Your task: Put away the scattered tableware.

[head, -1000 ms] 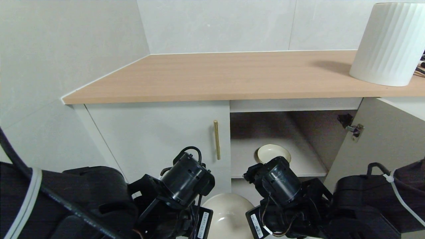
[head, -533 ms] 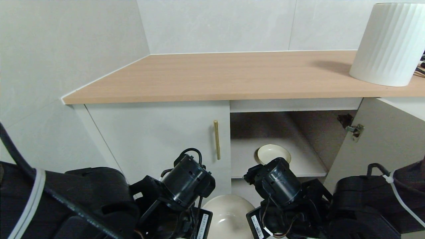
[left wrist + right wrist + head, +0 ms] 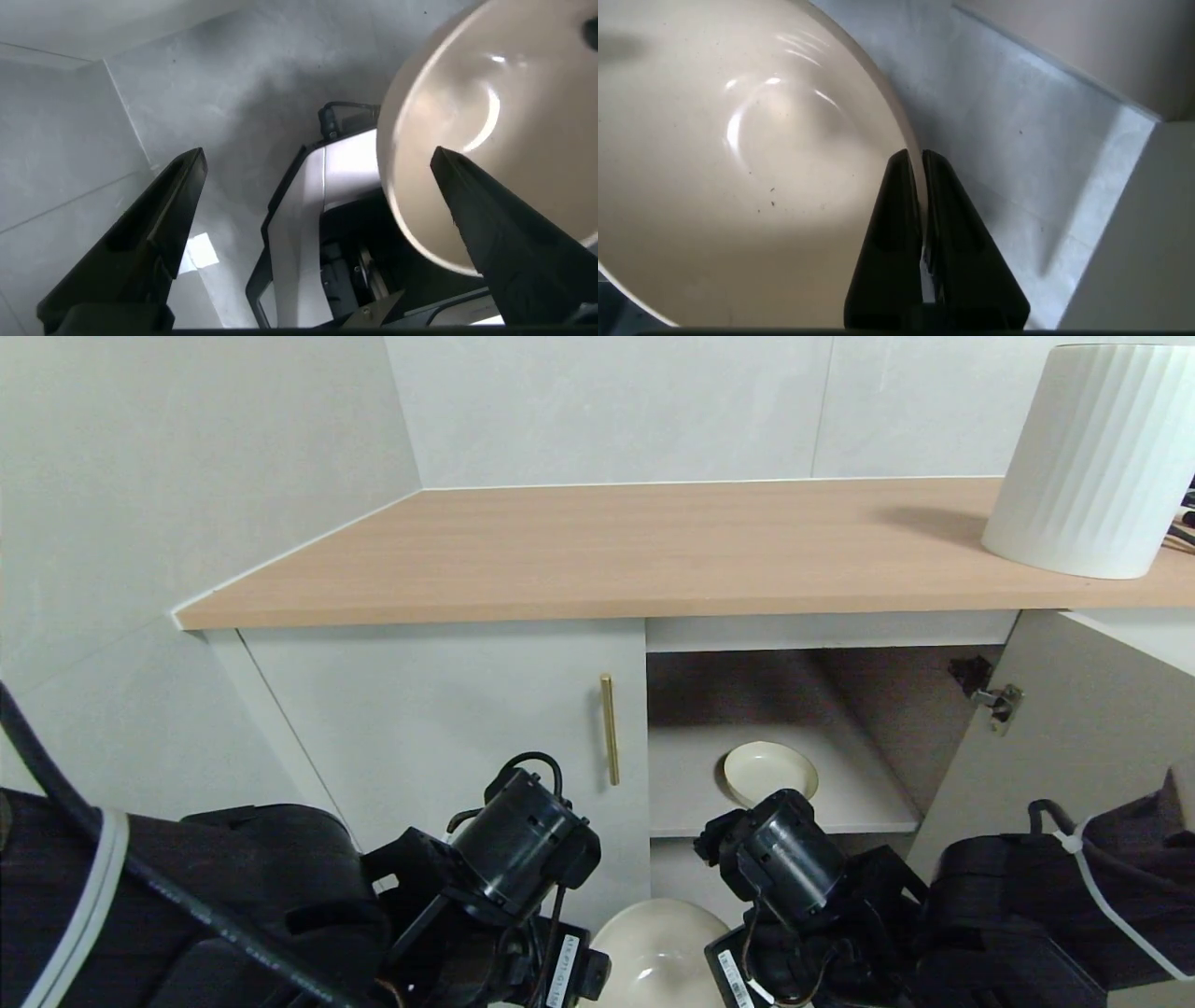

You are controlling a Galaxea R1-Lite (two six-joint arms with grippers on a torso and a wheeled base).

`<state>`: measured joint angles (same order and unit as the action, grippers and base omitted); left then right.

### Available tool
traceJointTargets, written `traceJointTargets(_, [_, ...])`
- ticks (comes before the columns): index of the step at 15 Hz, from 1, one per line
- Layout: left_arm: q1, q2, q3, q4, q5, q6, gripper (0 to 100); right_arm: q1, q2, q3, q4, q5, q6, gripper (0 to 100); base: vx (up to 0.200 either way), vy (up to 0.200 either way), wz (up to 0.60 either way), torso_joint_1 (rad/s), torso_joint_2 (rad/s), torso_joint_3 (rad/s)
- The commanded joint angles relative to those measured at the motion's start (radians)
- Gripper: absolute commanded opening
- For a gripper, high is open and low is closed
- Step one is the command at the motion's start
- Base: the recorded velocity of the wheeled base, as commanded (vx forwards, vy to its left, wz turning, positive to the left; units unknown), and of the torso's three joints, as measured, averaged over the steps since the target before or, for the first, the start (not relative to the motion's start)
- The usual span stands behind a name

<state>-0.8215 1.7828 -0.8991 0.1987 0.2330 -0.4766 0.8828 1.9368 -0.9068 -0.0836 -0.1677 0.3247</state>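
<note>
the right gripper (image 3: 919, 164) is clenched on the rim of a cream bowl (image 3: 738, 168), one finger inside the rim and one outside. the bowl (image 3: 658, 957) hangs low in front of the open cabinet (image 3: 831, 630), between the two arms. the left gripper (image 3: 318, 166) is released, its fingers spread wide, with the bowl (image 3: 448, 140) just beside one fingertip. a small dish (image 3: 770, 771) sits on the shelf (image 3: 686, 784) inside the cabinet. the neighbouring door with the brass handle (image 3: 609, 729) is closed. a white ribbed container (image 3: 1092, 457) stands on the wooden counter (image 3: 607, 541).
</note>
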Motion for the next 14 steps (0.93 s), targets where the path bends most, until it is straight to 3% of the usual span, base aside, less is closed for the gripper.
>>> traceJointTargets(1, [0.001, 0.0, -0.001, -0.002, -0.001, 0.0, 100, -0.008, 0.04, 0.006, 0.001, -0.021, -0.001, 0, 0.0, 0.0, 0.0, 0.0, 0.0, 0.0])
traceJointTargets(2, [0.001, -0.002, -0.001, -0.002, -0.001, 0.0, 100, -0.019, 0.051, 0.006, 0.01, -0.036, -0.001, 0, 0.0, 0.0, 0.0, 0.0, 0.0, 0.0])
traceJointTargets(7, [0.001, -0.011, 0.0, -0.001, 0.0, 0.0, 100, -0.283, 0.133, -0.075, 0.022, -0.075, 0.019, 0, 0.0, 0.0, 0.0, 0.0, 0.0, 0.0])
traceJointTargets(10, [0.001, -0.017, 0.002, -0.002, 0.003, 0.0, 100, -0.395, 0.172, -0.19, -0.022, -0.073, 0.168, 0, 0.0, 0.0, 0.0, 0.0, 0.0, 0.0])
traceJointTargets(14, [0.001, -0.017, 0.0, -0.001, 0.003, 0.0, 100, -0.453, 0.241, -0.328, -0.036, -0.078, 0.338, 0, 0.0, 0.0, 0.0, 0.0, 0.0, 0.0])
